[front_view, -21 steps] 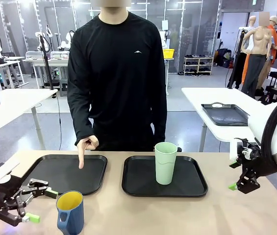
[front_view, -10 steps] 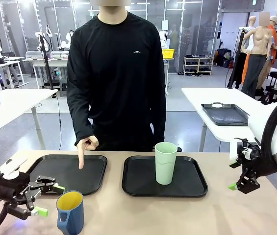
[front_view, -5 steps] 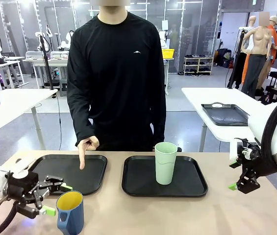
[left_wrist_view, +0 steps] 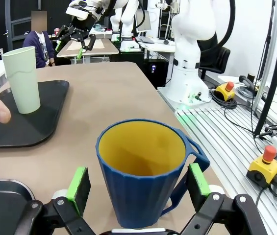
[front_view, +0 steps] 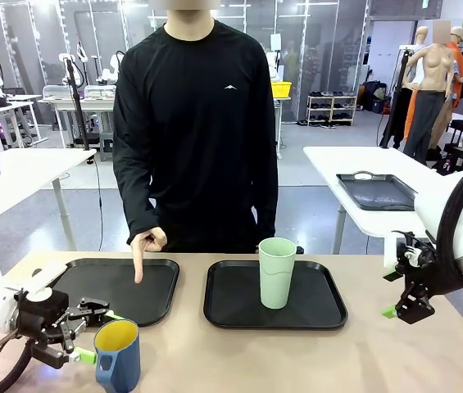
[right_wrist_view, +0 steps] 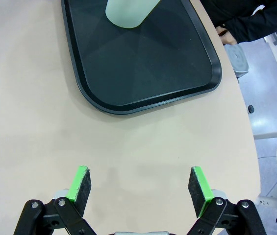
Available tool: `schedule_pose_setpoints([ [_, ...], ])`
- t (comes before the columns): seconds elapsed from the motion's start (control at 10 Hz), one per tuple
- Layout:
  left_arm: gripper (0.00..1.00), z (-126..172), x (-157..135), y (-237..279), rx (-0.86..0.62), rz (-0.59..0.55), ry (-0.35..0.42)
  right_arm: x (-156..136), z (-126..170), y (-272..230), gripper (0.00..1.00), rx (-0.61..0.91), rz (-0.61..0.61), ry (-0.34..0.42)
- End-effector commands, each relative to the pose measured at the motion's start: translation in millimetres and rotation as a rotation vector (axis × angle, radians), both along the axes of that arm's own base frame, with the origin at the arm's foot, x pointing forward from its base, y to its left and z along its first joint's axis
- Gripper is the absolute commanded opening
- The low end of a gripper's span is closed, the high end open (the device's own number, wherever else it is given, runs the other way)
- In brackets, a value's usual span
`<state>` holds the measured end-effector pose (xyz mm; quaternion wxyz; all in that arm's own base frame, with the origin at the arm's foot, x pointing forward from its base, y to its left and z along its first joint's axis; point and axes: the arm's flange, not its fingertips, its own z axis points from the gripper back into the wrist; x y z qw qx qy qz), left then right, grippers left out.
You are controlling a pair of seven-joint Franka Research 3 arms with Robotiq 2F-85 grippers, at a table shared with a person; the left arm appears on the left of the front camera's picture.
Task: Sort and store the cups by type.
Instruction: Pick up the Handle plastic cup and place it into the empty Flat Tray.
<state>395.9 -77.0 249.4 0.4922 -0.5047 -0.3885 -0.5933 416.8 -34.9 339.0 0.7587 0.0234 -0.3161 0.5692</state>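
- The left gripper (left_wrist_view: 138,188) stands fully spread and grips nothing; the dark blue mug (left_wrist_view: 145,178) sits upright on the bare table between its green pads (left_wrist_view: 79,188), a gap showing on both sides of the ribbed wall.
- In the front view the left gripper (front_view: 93,334) lies low and level, just beside the dark blue mug (front_view: 118,358), which stands on the table short of the left tray (front_view: 92,295).
- The mug looks rigid and empty, so probably light; its fluted wall should give the pads some bite, though a glazed surface could slip.
- Best hold, as I judge it: squeeze across the body below the rim, keeping the handle (left_wrist_view: 189,166), which juts toward the right-hand pad, out of the pinch.
- The person's hand (front_view: 144,246) points a finger down onto the left tray beyond the fingertips; I read that as the target for the mug.
- A raised tray lip lies beside the tool, so the mug needs lifting over it; the tray floor looks bare and roomy apart from that finger.
- The mint-green tumbler (front_view: 277,272) stands on the right tray (front_view: 321,307), well off to the side.
- The right gripper (right_wrist_view: 138,188) hovers spread and empty over bare table short of the right tray (right_wrist_view: 143,73).
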Motion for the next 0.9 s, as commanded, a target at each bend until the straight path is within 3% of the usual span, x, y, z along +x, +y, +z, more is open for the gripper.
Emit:
schedule_pose_setpoints([
  [0.0, 1.00, 0, 1, 0, 0.000, -0.001, -0.002, 1, -1, 1, 1.00, -0.002, -0.012, -0.007],
  [0.8, 1.00, -16, 15, -15, 0.077, -0.036, 0.014, 1, -1, 1, 1.00, -0.002, -0.012, -0.007],
])
